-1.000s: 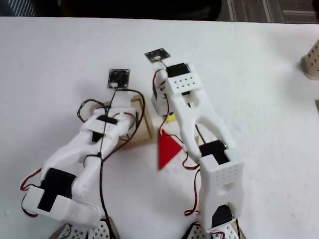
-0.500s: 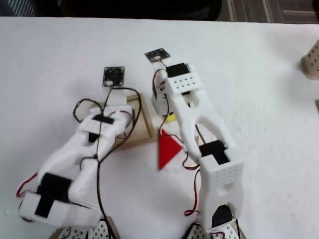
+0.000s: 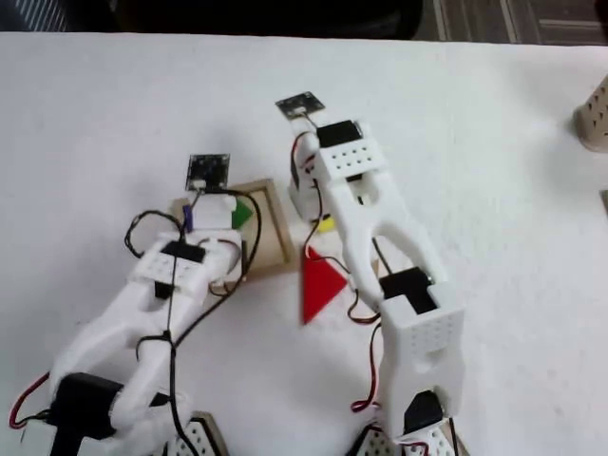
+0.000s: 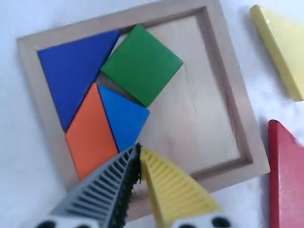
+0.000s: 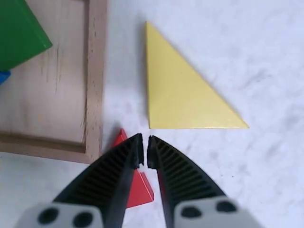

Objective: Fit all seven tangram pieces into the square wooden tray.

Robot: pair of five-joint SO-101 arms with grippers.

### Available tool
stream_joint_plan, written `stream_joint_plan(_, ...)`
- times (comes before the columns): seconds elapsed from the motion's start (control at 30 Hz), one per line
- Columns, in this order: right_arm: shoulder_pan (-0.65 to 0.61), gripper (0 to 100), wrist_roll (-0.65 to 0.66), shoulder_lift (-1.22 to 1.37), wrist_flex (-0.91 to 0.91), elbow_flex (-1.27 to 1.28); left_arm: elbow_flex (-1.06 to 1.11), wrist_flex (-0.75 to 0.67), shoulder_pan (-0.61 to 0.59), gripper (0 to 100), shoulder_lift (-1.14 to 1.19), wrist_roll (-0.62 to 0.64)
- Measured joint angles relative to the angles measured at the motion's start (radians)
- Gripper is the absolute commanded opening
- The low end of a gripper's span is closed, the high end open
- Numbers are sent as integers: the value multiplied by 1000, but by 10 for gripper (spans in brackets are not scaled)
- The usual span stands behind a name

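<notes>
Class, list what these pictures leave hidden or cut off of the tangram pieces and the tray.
High view: most of the tray, under the left arm.
High view: most of the yellow triangle, under the right arm.
Left wrist view: part of the red triangle, cut off by the edge.
Right wrist view: the red triangle's middle, behind the fingers of the right gripper.
</notes>
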Motion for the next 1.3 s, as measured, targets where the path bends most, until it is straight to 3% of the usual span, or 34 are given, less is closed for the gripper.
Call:
stream_joint_plan(0.57, 0, 18, 0, 0, 0, 0, -66, 28, -28, 23, 103, -37)
stream_joint_plan(0.97, 0, 18, 0, 0, 0, 0, -44, 40, -31, 23, 11, -43)
stream_joint_plan(1.13, 0, 18, 0, 0, 0, 0, 48, -117, -21, 22, -94, -40)
stream_joint_plan(1.3, 0, 18, 0, 0, 0, 0, 23, -269, 8, 23, -48, 66)
